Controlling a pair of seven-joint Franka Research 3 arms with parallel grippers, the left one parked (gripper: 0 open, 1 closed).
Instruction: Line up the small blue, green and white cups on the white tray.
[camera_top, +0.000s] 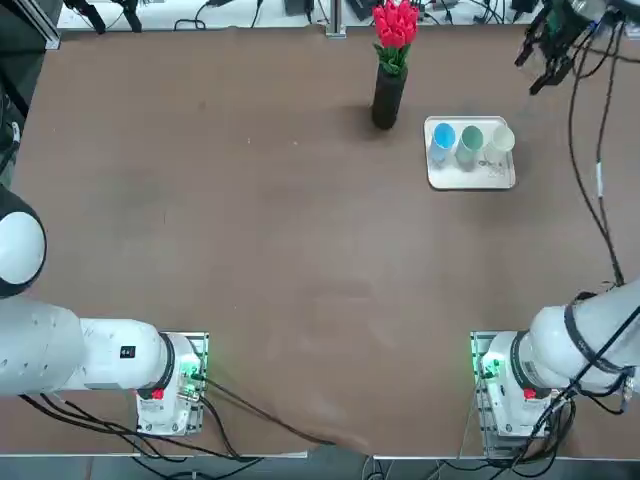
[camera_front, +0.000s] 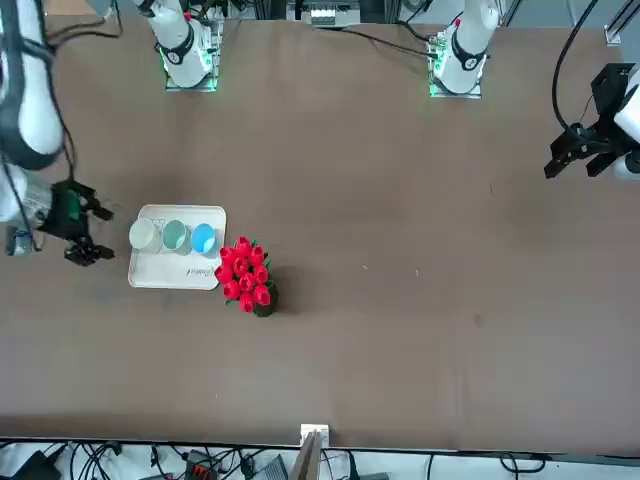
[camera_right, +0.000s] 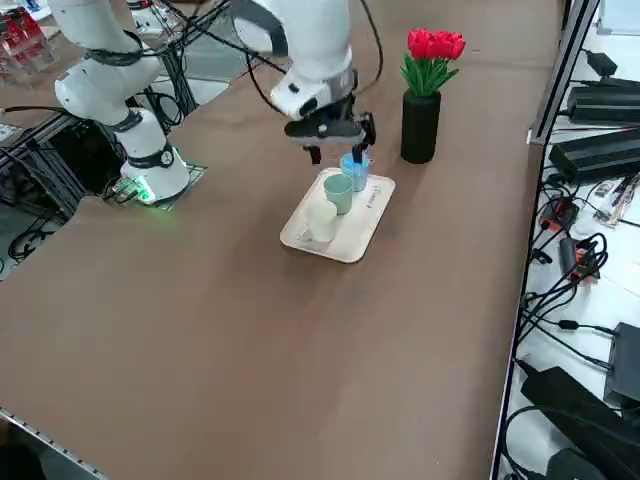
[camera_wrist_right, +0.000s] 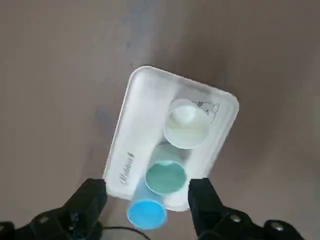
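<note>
The white tray lies at the far right of the table. On it stand three small cups in a row, touching or nearly so: blue, grey-green and off-white. In the wrist view the same row shows as white cup, green cup and blue cup on the tray. My right gripper hangs high above the table, over the tray. It is open and holds nothing; the cups sit well below it.
A tall black vase with red flowers stands just left of the tray, close to the blue cup. The table's far edge runs near the tray, with cables and power bricks beyond it.
</note>
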